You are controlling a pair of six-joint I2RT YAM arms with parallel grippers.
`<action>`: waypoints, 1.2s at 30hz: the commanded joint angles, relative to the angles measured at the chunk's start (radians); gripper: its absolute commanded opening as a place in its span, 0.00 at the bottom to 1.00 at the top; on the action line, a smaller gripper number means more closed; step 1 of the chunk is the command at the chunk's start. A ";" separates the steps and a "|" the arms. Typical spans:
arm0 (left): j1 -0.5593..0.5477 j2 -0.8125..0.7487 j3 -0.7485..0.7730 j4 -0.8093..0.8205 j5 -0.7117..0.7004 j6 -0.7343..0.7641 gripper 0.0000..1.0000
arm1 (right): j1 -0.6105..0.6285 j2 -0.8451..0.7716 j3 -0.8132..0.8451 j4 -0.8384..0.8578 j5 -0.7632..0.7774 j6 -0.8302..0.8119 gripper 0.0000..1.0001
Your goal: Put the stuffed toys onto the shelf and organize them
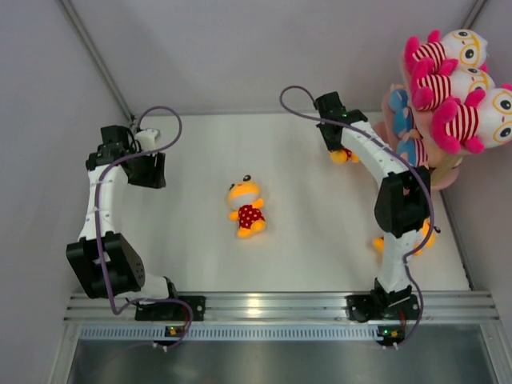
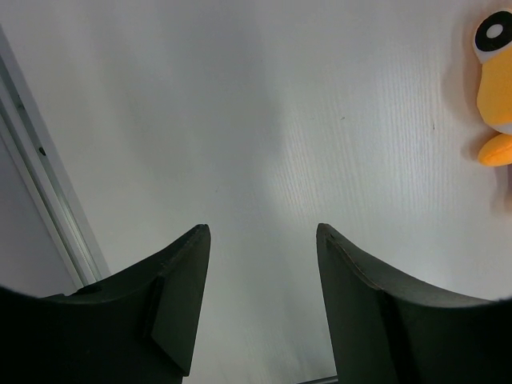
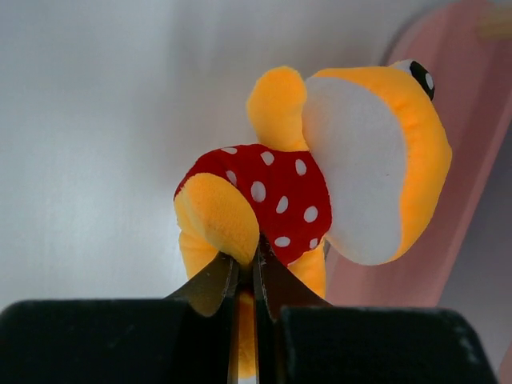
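My right gripper (image 3: 256,250) is shut on an orange-yellow stuffed toy (image 3: 320,180) in a red polka-dot outfit, pinching it low on the body beside a leg. From above, this gripper (image 1: 337,146) and its toy (image 1: 345,155) are at the back right, close to the pink shelf (image 1: 442,174). Three white-pink striped toys (image 1: 450,83) lie on the top tier, and blue-clad ones (image 1: 402,114) sit lower. Another polka-dot toy (image 1: 247,207) lies on its back mid-table. A third orange one (image 1: 379,243) peeks out under the right arm. My left gripper (image 1: 147,169) is open and holds nothing.
In the left wrist view the open fingers (image 2: 180,272) hang over bare white table, with the mid-table toy's head (image 2: 496,76) at the right edge. Grey walls enclose the table on three sides. A pink shelf board (image 3: 472,160) stands right behind the held toy.
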State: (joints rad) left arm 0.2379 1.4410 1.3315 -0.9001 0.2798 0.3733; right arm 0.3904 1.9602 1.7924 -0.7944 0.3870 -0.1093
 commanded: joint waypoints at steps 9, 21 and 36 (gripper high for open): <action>0.006 0.002 0.011 0.003 0.021 0.019 0.61 | -0.185 0.131 0.151 0.012 0.213 0.002 0.00; 0.006 -0.011 0.008 0.003 -0.005 0.026 0.61 | -0.234 0.169 0.082 0.231 0.360 -0.024 0.07; 0.008 -0.036 0.000 -0.011 -0.030 0.036 0.61 | -0.257 0.236 0.041 0.307 0.415 -0.061 0.30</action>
State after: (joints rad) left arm 0.2379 1.4437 1.3312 -0.9005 0.2512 0.3943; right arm 0.1558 2.2040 1.8488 -0.5392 0.7597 -0.1600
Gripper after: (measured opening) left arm 0.616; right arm 0.237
